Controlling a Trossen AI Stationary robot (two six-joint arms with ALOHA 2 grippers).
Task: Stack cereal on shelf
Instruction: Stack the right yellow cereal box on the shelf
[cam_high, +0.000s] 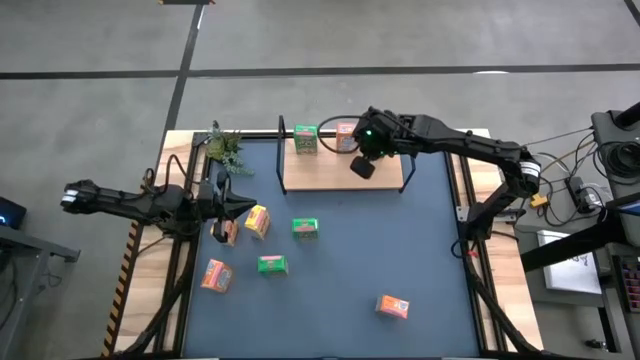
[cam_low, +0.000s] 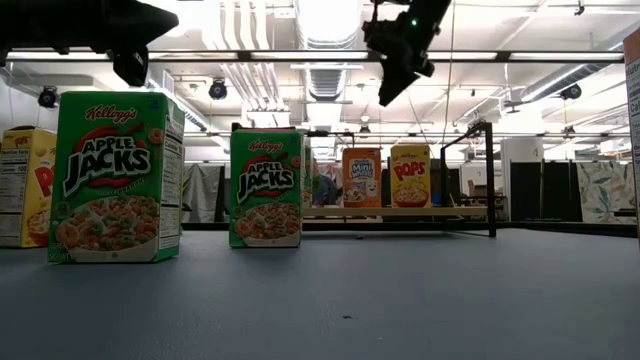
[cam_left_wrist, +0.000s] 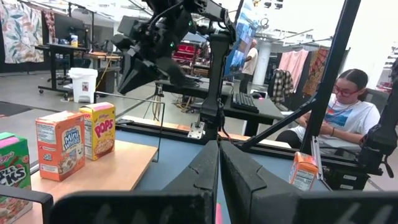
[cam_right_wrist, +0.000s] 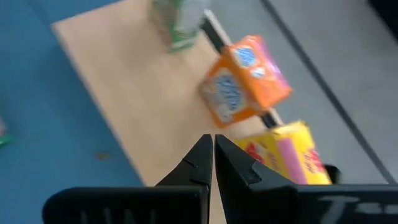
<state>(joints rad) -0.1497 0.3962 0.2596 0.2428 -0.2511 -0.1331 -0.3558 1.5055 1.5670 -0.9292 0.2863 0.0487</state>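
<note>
Both hands pressed together, empty: right hand (cam_high: 361, 166) above the shelf (cam_high: 340, 176), left hand (cam_high: 222, 203) over the desk (cam_high: 430, 260). Three boxes shelved; six cereal boxes (cam_high: 272, 265) loose. Light, stiff, slick cardboard: pinch the narrow sides.

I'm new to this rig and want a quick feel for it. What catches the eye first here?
The two green Apple Jacks boxes looming close in the low view. Next, the wooden shelf at the mat's far edge, with a green, an orange and a yellow box along its back. The right gripper hangs shut above the shelf; the left gripper waits shut by the plant.
</note>
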